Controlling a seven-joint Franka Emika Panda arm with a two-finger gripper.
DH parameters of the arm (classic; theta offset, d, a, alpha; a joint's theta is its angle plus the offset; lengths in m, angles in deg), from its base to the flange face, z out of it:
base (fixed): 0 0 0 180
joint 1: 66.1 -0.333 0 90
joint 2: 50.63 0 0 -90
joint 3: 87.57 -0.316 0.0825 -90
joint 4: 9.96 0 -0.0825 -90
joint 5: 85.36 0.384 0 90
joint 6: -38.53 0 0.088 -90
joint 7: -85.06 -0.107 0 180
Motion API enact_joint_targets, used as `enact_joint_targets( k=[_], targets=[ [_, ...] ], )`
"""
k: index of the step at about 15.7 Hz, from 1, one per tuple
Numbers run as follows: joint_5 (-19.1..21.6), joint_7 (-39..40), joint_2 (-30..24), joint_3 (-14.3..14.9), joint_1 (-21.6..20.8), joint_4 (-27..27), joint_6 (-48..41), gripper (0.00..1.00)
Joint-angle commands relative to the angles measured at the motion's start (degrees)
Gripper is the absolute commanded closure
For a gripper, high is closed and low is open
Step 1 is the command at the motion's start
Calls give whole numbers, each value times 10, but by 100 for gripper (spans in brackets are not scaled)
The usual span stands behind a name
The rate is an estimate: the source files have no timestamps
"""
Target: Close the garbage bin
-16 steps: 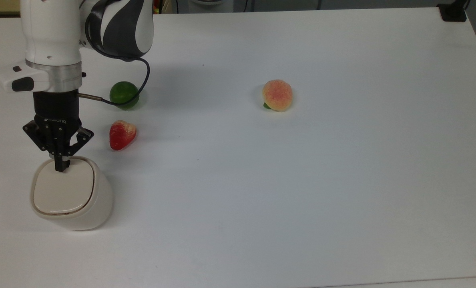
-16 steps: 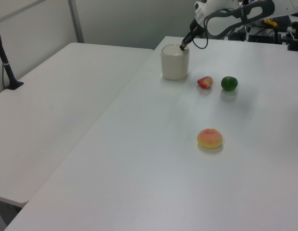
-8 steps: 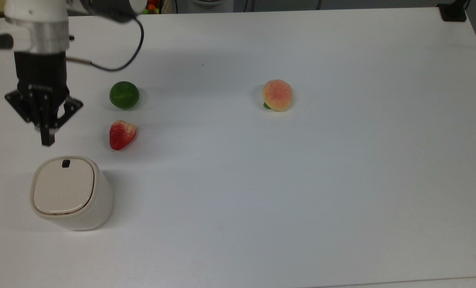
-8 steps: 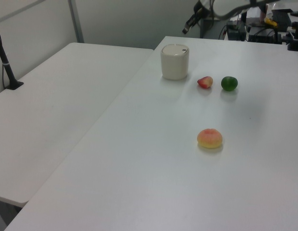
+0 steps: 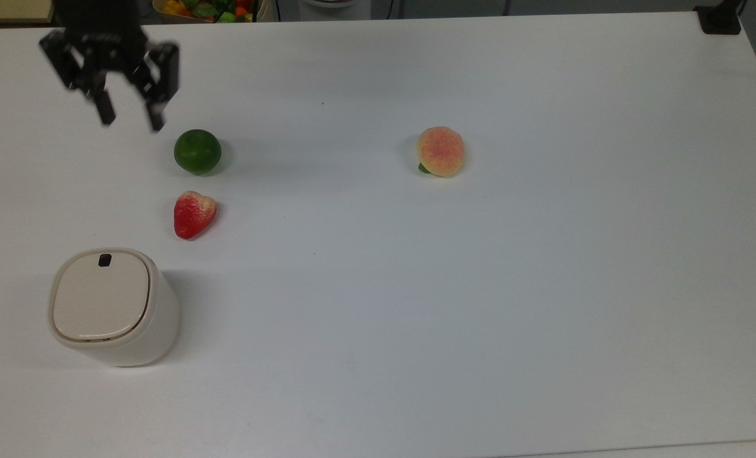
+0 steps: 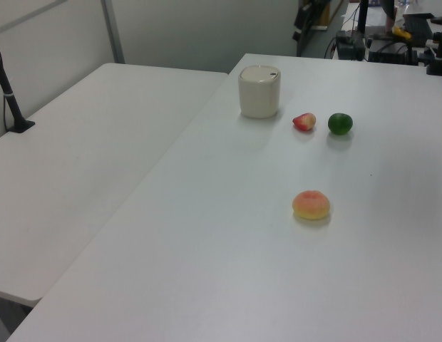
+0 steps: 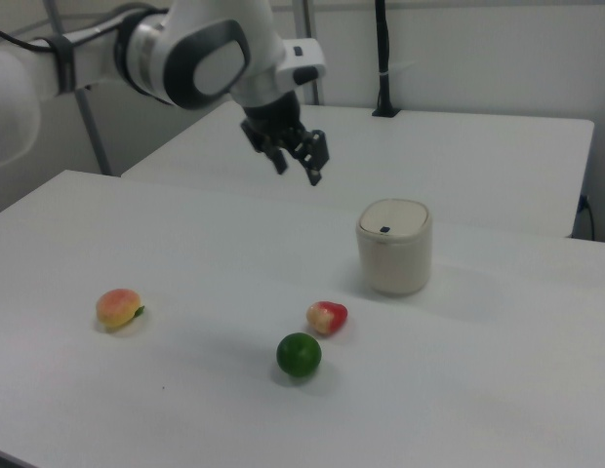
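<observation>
Jaws are standing wide apart with nothing between them; the gripper (image 5: 130, 121) is hanging in the air, well clear of the bench (image 5: 479, 286), at about 11 o'clock in the top view. In the right view the gripper (image 7: 298, 174) is sitting above and to 10 o'clock of the garbage bin (image 7: 393, 246). No readable lettering is showing on the gripper body. The garbage bin (image 5: 114, 308) is standing upright at 8 o'clock in the top view, lid lying flat and shut, its black tab (image 5: 105, 259) at the 12 o'clock edge. A strawberry (image 5: 194, 214) is lying near the bin at its 1 o'clock, a green lime (image 5: 197, 151) beyond it, and a peach (image 5: 440, 151) well apart at 3 o'clock of the lime.
</observation>
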Motion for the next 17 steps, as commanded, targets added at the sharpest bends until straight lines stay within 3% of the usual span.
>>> enact_joint_targets(
  k=[1, 5, 8, 14, 17],
  targets=[
    [3, -20, -66, 4, -21, -34, -103, 0],
    [3, -27, -110, 4, -37, -34, -207, 0],
    [3, -83, -129, 4, -65, -34, -255, 0],
    [4, -145, -148, -7, -114, -48, -259, 0],
    [-3, -139, -154, -18, -123, -72, -255, 0]
  ],
)
